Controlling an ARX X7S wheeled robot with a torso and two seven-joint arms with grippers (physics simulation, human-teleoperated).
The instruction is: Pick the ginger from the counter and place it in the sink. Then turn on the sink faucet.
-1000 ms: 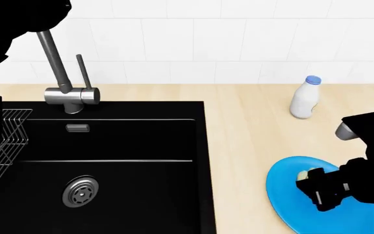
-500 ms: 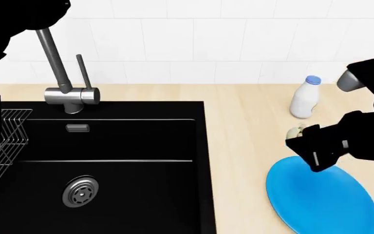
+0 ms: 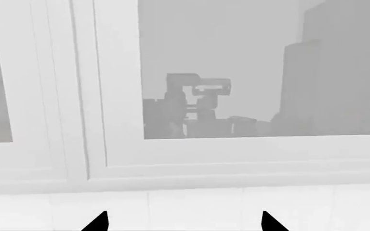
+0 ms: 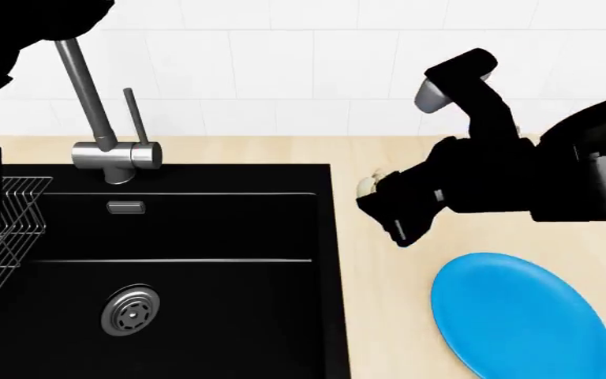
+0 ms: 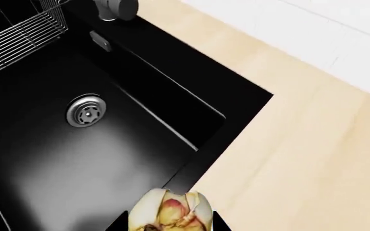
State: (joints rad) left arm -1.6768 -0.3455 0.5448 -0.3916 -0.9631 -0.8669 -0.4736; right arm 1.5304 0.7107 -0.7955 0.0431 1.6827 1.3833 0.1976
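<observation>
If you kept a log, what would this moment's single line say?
stage: carry | right gripper: shut on ginger, over counter beside sink | left gripper: open, facing window | faucet: untouched

Pale yellow ginger (image 5: 169, 215), black sink (image 4: 177, 268), beige wood-grain counter (image 4: 398, 316), grey faucet (image 4: 98, 118), blue plate (image 4: 524, 316).

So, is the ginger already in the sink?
Not yet: the right gripper holds the ginger above the counter, just right of the sink edge.

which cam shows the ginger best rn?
Right wrist view: the ginger sits close up, lobes clear, in the right claw. Head view shows only a pale sliver at the claw tip. Left wrist view shows none, just a window.
</observation>
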